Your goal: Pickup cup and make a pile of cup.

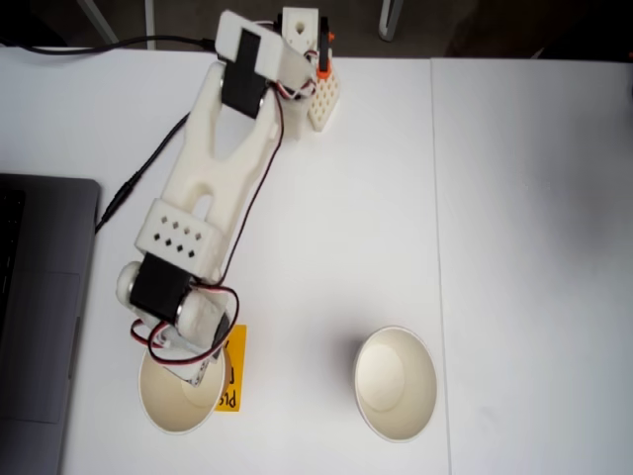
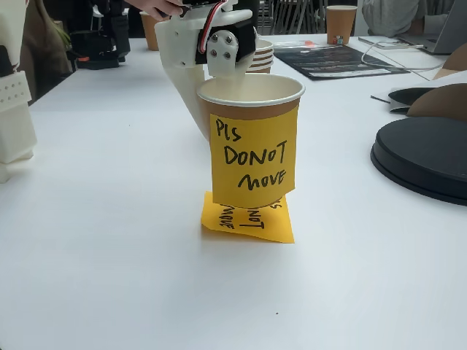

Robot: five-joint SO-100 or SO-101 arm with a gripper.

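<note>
In a fixed view from above, one white cup (image 1: 168,408) stands at the lower left, and my gripper (image 1: 195,362) grips its upper rim with one finger inside. It looks shut on that rim. A second cup (image 1: 396,384) stands apart to the right, upright and untouched. The low fixed view shows the held cup (image 2: 249,93) from the side, with my gripper (image 2: 229,71) at its far rim. An orange sticky note (image 2: 254,157) with handwriting covers the cup's front. An orange patch (image 2: 248,222) with inverted writing lies on the table below it.
A grey laptop (image 1: 40,327) lies along the left edge with a black cable (image 1: 119,198) beside it. A white perforated block (image 1: 324,99) stands by the arm's base. A black round disc (image 2: 423,160) sits at the right, and stacked cups (image 2: 263,55) stand further back.
</note>
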